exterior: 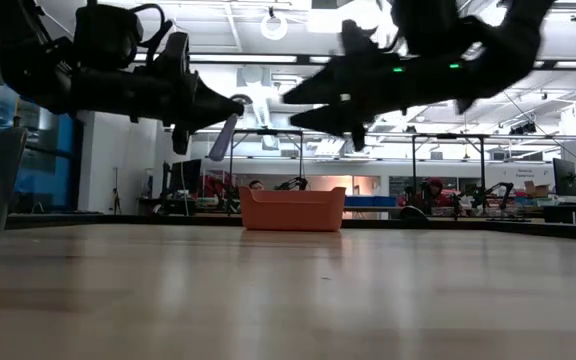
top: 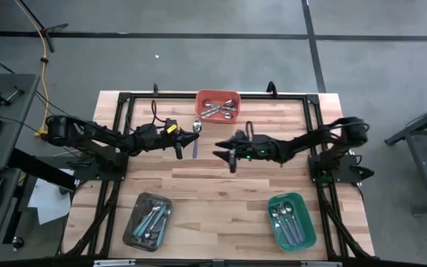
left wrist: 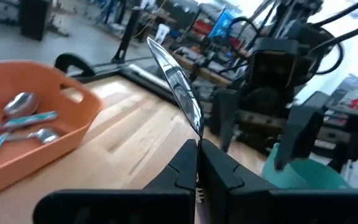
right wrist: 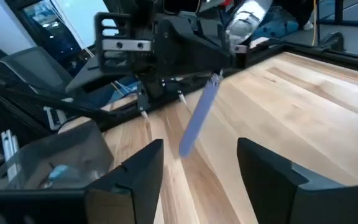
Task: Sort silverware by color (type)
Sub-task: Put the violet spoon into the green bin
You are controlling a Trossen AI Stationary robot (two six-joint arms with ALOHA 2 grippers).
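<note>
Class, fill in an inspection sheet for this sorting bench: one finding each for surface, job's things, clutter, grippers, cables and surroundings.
Surface: bare wooden table.
Job's things: orange tray, grey tray and green tray hold spoons; one purple-handled spoon is in the air.
Clutter: nothing seen.
Grippers: left gripper shut on the spoon; right gripper open, facing it.
Cables: yellow cable on the floor.
Surroundings: desks, lab equipment.

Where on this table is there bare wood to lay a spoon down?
The wide strip between the grey tray and the green tray is bare, and so is the middle of the table in front of both arms. It is crowded near the orange tray, where the left gripper holds a spoon.
</note>
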